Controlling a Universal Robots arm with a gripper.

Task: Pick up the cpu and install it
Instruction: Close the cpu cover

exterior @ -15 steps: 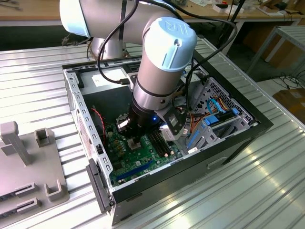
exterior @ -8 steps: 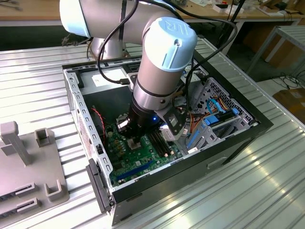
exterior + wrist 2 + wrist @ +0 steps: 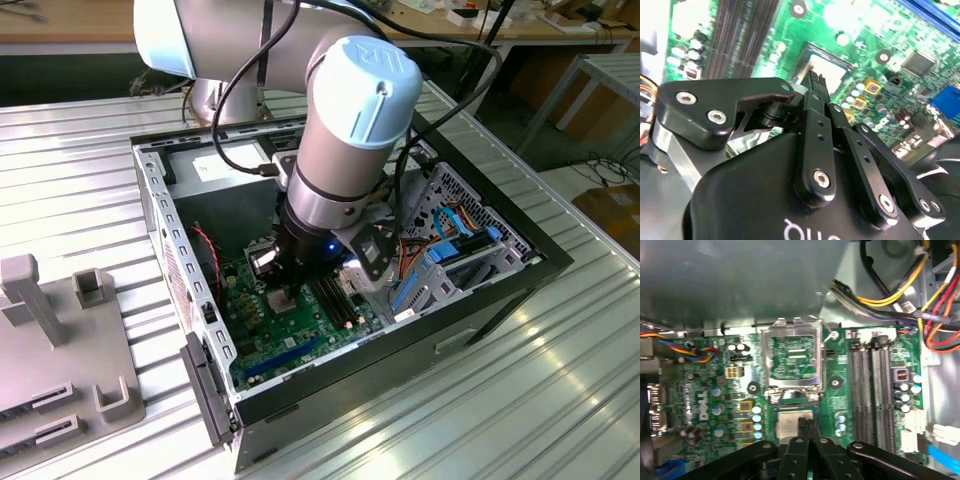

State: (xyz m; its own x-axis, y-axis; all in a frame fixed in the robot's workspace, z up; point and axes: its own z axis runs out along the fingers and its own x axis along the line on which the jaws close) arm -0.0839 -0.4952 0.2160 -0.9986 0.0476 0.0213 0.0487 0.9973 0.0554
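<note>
Black two-finger gripper closed right down, fingertips together, pressing on or hovering just over small pale silvery-grey square cpu lying in socket on green motherboard, hinged metal socket frame flipped up beside. Risk, probably: off-centre push tilting chip, bending socket contacts.

Exterior view high, oblique over case; both wrist views close above motherboard.
</note>
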